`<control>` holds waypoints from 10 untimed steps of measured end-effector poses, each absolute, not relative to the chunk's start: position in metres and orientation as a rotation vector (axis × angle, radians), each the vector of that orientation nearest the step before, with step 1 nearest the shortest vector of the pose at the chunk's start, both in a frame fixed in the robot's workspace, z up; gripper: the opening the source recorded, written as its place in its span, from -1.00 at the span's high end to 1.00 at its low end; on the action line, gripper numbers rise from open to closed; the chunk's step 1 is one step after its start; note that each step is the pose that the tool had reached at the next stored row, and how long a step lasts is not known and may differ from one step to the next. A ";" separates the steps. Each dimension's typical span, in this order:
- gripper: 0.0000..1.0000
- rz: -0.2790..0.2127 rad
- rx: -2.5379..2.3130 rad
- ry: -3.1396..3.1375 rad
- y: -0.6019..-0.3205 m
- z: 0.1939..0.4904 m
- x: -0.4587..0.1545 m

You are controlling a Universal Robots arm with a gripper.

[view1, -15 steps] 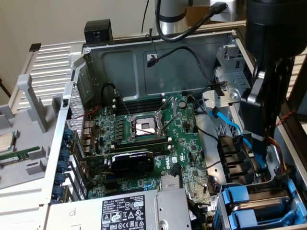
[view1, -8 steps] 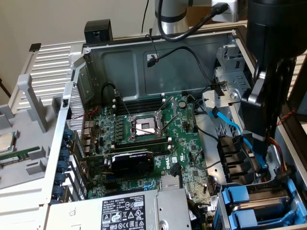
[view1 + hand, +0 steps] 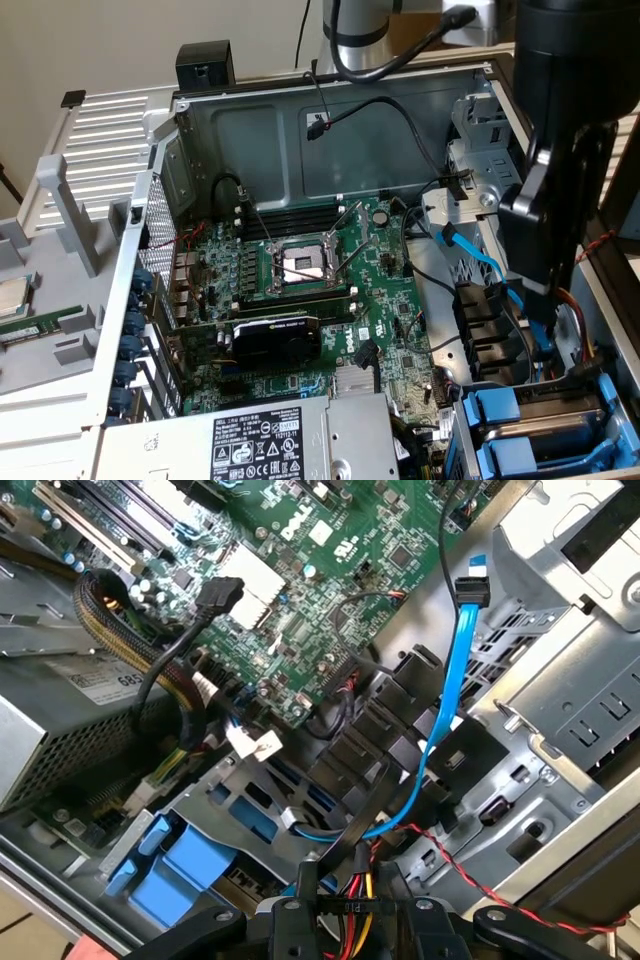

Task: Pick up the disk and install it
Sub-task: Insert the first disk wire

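My gripper (image 3: 548, 300) hangs on the dark arm over the exterior view's right side of the open computer case, just above the drive cage (image 3: 590, 400). Its black body (image 3: 355, 930) shows in the wrist view, looking down into that cage. Two blue-railed trays (image 3: 500, 408) (image 3: 185, 865) sit stacked in the cage at the case's near right corner. No label shows on them, so I cannot tell whether either is the disk. I see nothing held at the gripper.
A blue data cable (image 3: 455, 680) and black power connectors (image 3: 375, 730) run between the gripper and the cage. A thin red-black wire (image 3: 480, 880) crosses nearby. The motherboard (image 3: 310, 270), graphics card (image 3: 275, 340) and power supply (image 3: 250, 445) lie to the exterior view's left.
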State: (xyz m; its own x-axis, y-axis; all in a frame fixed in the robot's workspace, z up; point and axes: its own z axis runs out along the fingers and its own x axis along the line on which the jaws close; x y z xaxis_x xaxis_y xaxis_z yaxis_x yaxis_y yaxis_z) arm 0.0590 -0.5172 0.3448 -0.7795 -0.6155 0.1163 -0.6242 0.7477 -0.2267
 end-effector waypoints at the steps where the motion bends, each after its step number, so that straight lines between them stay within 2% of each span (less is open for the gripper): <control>1: 0.30 0.395 1.024 -2.907 -0.517 0.345 0.059; 10: 0.30 0.394 0.982 -2.917 -0.517 0.345 0.063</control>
State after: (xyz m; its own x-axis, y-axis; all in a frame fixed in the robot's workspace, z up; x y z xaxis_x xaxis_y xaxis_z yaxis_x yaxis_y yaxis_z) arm 0.0630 -0.5169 0.3446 -0.7988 -0.5901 0.1168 -0.6000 0.7674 -0.2262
